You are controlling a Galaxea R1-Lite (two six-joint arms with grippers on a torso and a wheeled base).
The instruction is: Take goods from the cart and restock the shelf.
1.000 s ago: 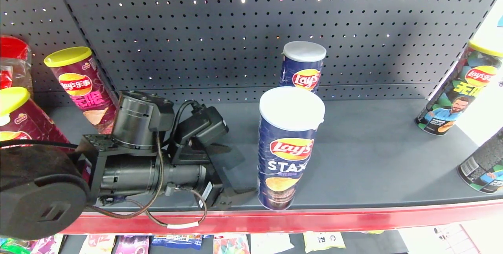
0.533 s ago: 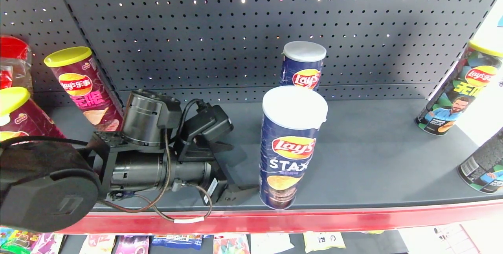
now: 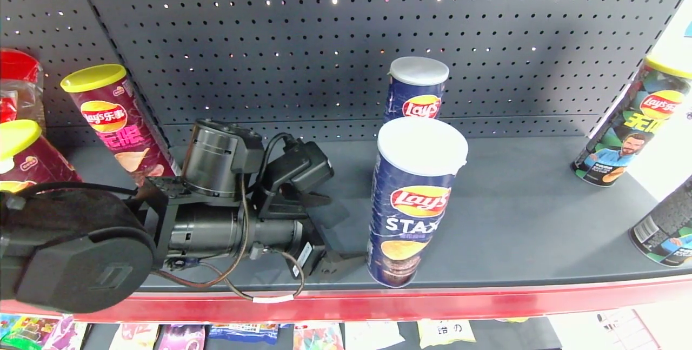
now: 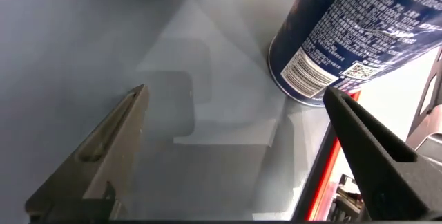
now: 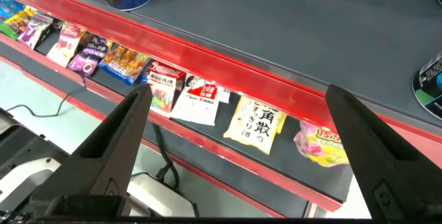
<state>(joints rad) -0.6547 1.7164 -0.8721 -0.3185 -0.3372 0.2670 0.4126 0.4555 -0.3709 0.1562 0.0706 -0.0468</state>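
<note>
A tall blue chips can with a white lid stands upright near the front of the grey shelf. A second blue can stands behind it by the pegboard. My left gripper lies low on the shelf just left of the front can, open, with nothing between its fingers. In the left wrist view the gripper points over bare shelf, and the can's base sits just beyond one fingertip. My right gripper hangs open and empty, over the shelf's red front edge.
Maroon cans with yellow lids stand at the shelf's left, close to my left arm. Green-and-black cans stand at the right end. Grey shelf between the blue cans and the right cans is free. Snack packets lie on the shelf below.
My left arm has slid to the right along the shelf. The front blue can has shifted right with it and still stands upright.
</note>
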